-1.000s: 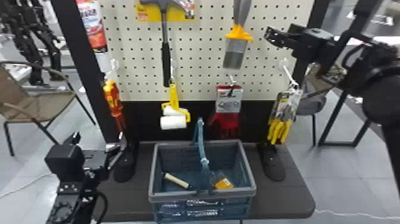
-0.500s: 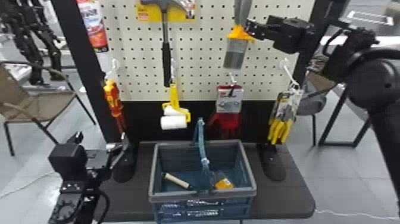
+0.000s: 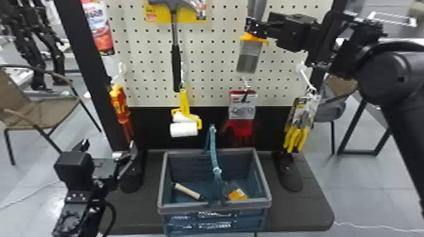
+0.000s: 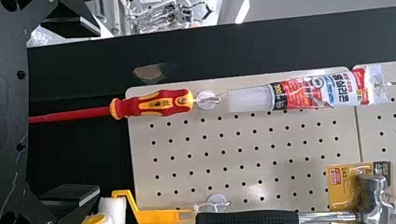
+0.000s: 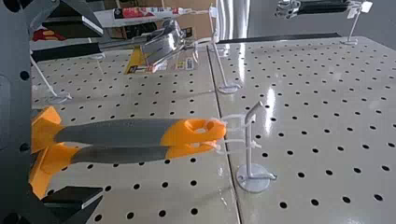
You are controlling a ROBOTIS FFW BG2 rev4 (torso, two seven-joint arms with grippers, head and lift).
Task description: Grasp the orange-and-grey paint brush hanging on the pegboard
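Two orange-and-grey paint brushes hang side by side from a hook; one paint brush (image 3: 249, 58) shows its grey bristles pointing down on the pegboard. My right gripper (image 3: 256, 27) is at the handle's lower part, just above the orange collar. In the right wrist view the brush handle (image 5: 121, 132) lies between the fingers of my right gripper (image 5: 99, 112), which stand open, apart from it. My left gripper (image 3: 108, 157) is parked at the lower left, open; it is also in the left wrist view (image 4: 99, 112), with no object held.
A hammer (image 3: 175, 63), paint roller (image 3: 184, 123), red-yellow screwdriver (image 3: 120, 104), red gloves (image 3: 241, 127) and yellow-handled pliers (image 3: 296, 135) hang around the brushes. Below, a basket (image 3: 161, 189) with items inside stands on the dark table (image 3: 296, 214). The metal hook (image 5: 249, 149) sticks out above the handles.
My right gripper has moved left, from beside the brush to the brush handle, covering part of it. The left arm has barely shifted.
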